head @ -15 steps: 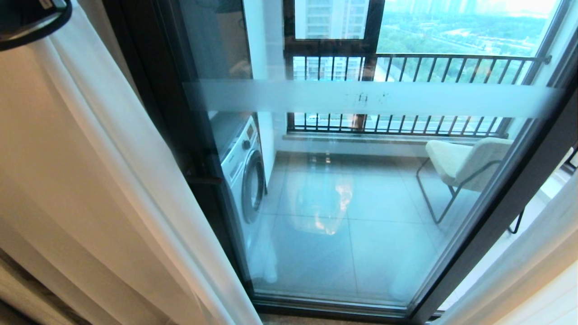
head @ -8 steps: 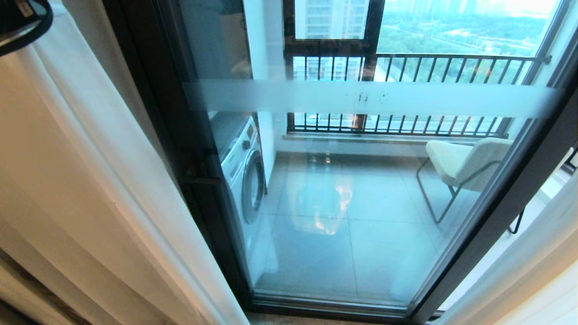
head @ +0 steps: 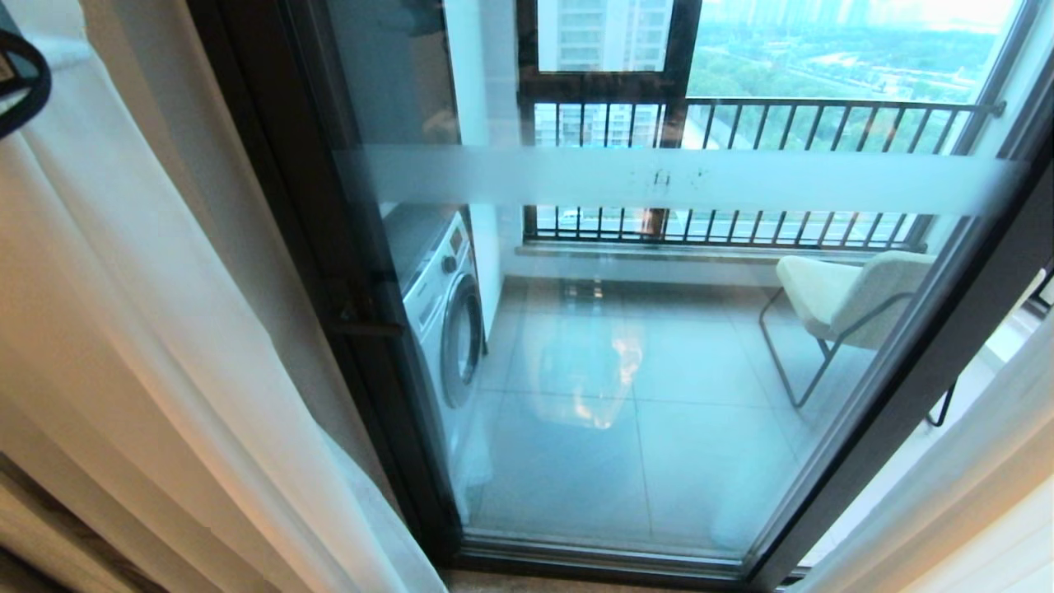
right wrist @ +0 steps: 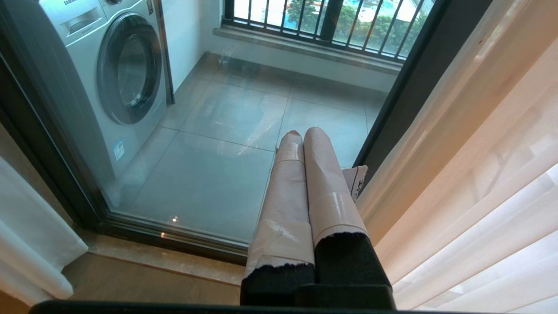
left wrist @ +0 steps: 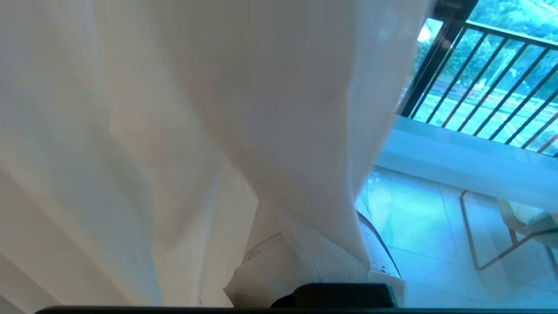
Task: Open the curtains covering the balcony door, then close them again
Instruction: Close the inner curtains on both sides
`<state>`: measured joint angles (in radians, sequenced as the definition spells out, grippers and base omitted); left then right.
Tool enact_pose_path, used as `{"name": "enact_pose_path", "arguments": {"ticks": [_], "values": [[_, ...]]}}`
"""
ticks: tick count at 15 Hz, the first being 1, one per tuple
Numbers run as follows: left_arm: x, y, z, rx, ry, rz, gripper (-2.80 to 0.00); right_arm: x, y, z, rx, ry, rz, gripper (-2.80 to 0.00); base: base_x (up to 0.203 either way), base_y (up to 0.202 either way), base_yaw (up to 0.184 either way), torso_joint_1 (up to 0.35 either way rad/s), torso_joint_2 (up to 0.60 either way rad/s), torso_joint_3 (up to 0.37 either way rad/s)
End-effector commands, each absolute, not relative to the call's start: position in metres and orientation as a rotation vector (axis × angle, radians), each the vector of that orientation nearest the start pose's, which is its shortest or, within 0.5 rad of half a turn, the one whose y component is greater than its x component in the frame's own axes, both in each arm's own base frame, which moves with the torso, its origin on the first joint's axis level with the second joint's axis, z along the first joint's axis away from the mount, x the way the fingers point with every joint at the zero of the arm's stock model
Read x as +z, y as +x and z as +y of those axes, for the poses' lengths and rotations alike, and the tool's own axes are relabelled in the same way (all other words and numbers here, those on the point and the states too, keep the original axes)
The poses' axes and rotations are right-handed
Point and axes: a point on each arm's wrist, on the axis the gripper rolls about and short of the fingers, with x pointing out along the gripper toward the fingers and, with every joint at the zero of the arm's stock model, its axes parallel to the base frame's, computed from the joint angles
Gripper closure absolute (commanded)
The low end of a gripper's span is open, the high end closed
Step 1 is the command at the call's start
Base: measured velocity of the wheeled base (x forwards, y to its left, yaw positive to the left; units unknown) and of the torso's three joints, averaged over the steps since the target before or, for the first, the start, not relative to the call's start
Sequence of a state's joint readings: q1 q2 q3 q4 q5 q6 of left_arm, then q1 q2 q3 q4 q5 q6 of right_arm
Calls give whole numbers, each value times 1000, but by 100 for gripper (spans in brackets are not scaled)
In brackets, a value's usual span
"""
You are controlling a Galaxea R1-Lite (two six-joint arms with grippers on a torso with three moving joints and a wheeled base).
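While curtains (head: pixel 165 329) hang left of frame, left end effector (left wrist: pixel 314 266) apparently grips them; right end effector (right wrist: pixel 301 135) closed, empty.

We see only a dark sliver of the left arm (head: pixel 18 82) at the upper left edge of the head view, raised high. Left gripper (left wrist: pixel 305 266): closed, pinching a fold of cloth between taped fingers (left wrist: pixel 266 270). Right gripper (right wrist: pixel 303 135): low, pointing forward, about level, its two taped fingers (right wrist: pixel 327 192) pressed together, holding nothing.
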<state>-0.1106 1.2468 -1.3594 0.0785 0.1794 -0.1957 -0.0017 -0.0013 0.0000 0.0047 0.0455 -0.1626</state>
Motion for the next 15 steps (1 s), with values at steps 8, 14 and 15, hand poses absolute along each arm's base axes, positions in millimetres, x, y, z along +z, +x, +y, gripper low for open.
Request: {"name": "enact_pose_path", "arguments": {"ticks": [8,14,15], "values": [[384,168,-14,67,-204,-53,0,75,-23,1,45,-164,1,0,0,0,0,0,0,0],[384,172,-15,68,-201,-48,0,75,-23,1,45,-164,1,0,0,0,0,0,0,0],[383,173,-15,68,-201,-46,0,75,-23,1,45,-164,1,0,0,0,0,0,0,0]]}}
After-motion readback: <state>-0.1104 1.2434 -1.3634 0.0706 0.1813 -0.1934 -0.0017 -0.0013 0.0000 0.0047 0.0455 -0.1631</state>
